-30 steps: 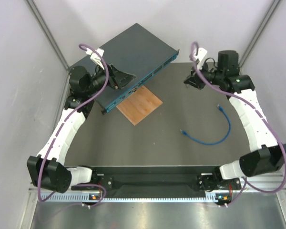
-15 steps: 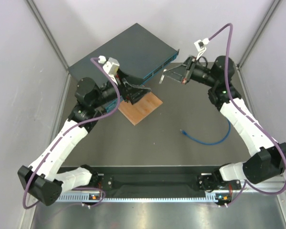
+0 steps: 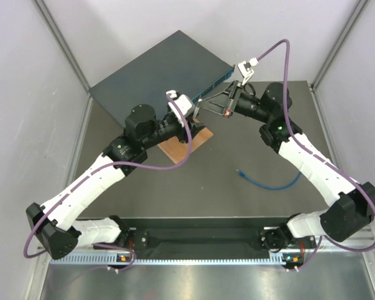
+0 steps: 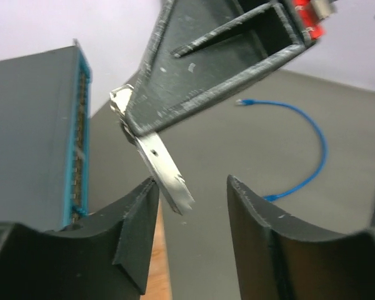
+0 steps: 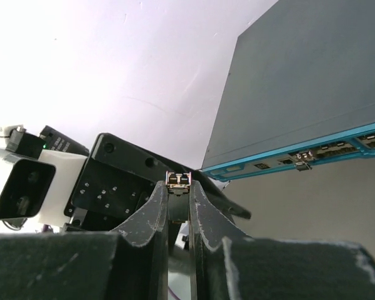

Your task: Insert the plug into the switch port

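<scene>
Arms converged before switch (image 3: 156, 75) front; right gripper (image 5: 179, 190) clenched on metal piece (image 4: 165, 169), left gripper (image 4: 190, 181) released; plug (image 3: 240, 172) well apart from switch.

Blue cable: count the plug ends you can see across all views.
2. One plug end lies in the open on the dark mat; the other plug end shows only in the left wrist view, the right arm hiding it from above.

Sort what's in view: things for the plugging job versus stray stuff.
For the job:
the switch
the plug on its blue cable
small metal piece, pinched in the right gripper

Lying about:
wooden square
</scene>
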Robot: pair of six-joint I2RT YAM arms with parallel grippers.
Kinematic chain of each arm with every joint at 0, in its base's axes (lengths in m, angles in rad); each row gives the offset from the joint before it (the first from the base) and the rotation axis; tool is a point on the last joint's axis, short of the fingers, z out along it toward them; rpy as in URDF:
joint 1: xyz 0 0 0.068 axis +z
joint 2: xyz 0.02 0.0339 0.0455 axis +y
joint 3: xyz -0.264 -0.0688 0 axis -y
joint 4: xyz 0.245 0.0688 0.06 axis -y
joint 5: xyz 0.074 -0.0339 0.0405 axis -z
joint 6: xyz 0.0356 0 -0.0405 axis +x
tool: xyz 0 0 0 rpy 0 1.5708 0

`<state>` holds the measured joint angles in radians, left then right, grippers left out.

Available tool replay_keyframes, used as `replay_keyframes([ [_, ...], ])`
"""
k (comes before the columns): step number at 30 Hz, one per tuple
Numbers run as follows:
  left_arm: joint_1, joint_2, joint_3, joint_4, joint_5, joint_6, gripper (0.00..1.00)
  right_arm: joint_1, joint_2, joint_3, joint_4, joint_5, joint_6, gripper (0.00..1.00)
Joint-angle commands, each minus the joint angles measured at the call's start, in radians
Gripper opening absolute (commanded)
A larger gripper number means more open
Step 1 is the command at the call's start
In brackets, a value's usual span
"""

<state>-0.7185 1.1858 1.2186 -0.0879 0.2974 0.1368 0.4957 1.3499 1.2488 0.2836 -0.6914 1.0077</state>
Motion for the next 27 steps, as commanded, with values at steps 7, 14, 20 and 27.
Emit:
replay_keyframes([
  [7, -0.012, 0.011, 0.071, -0.013, -0.099, 0.063, 0.36, 0.041, -0.034, -0.014, 0.003, 0.029, -0.05, 0.0],
  [14, -0.012, 0.018, 0.079, -0.016, -0.118, 0.035, 0.0, 0.043, -0.041, -0.015, -0.026, 0.026, -0.073, 0.02],
  [20, 0.03, 0.002, 0.079, -0.029, -0.002, -0.112, 0.0, -0.018, -0.06, 0.032, -0.159, -0.062, -0.326, 0.62],
  [27, 0.073, -0.028, 0.049, -0.009, 0.414, -0.435, 0.0, -0.135, -0.178, 0.109, -0.591, -0.167, -1.177, 0.79],
])
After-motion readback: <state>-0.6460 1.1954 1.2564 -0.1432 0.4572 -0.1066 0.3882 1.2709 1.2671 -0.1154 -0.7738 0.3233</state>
